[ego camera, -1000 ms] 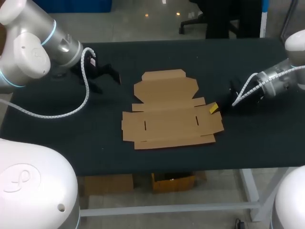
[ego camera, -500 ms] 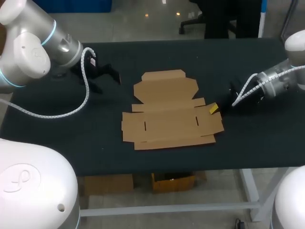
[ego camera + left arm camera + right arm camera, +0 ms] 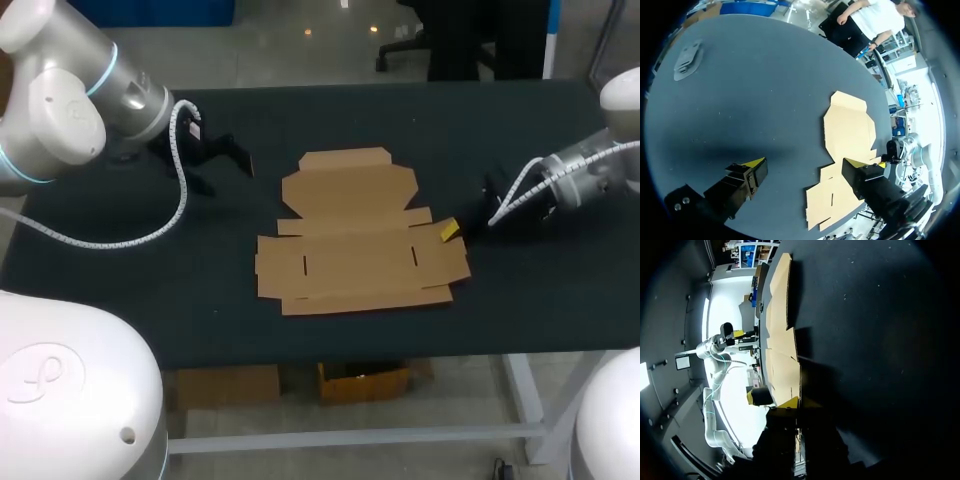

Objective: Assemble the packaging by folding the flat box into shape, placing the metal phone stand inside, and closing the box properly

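Observation:
The flat brown cardboard box (image 3: pixel 355 238) lies unfolded at the middle of the black table. My right gripper (image 3: pixel 449 228) is low at the box's right edge. It is shut, with its yellow tip against the side flap. In the right wrist view the box (image 3: pixel 782 335) stretches ahead of that gripper (image 3: pixel 792 404), its near edge at the tips. My left gripper (image 3: pixel 222 172) hangs open at the back left, apart from the box. In the left wrist view the box (image 3: pixel 847 130) lies ahead of the open left gripper (image 3: pixel 807 164). A flat grey metal piece (image 3: pixel 687 60), probably the phone stand, lies far off to one side.
Bare black table (image 3: pixel 150 290) surrounds the box on all sides. My left arm's white body covers the table's back left corner in the head view and hides the grey metal piece there.
My right wrist has shifted very slightly toward the near side. The box and my left arm look unchanged.

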Available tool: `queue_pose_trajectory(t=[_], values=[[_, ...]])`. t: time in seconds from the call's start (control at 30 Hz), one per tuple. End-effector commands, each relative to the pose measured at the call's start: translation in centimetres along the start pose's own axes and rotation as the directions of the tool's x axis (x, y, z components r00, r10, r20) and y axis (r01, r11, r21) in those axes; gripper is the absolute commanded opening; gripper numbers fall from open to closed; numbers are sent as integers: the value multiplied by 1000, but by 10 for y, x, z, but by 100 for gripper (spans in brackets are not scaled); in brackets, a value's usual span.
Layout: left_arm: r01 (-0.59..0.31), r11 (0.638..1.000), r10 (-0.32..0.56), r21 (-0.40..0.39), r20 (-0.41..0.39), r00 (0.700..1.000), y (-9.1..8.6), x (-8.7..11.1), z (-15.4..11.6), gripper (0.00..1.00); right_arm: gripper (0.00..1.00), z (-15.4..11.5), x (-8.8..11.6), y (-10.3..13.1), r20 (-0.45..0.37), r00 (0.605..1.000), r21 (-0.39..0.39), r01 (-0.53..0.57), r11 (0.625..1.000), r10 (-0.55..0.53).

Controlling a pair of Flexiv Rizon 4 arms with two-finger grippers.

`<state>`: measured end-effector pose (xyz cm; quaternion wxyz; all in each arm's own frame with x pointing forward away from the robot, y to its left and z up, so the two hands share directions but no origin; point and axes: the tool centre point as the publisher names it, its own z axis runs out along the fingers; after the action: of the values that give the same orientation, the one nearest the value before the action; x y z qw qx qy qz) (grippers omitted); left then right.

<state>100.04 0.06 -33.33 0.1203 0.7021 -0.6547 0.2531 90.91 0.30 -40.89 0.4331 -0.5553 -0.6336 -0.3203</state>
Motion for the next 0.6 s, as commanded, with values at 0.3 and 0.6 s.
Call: queue_pose_trajectory(t=[0.3,0.6], values=[[0,1000,0,5,-1,1000,0,-1,-3,100,51,-10,9,-8,28,1000,-23,-4,1000,5],[-4,999,4,43,1,1000,5,4,-16,100,49,-42,20,-12,73,997,-69,14,998,-9]])
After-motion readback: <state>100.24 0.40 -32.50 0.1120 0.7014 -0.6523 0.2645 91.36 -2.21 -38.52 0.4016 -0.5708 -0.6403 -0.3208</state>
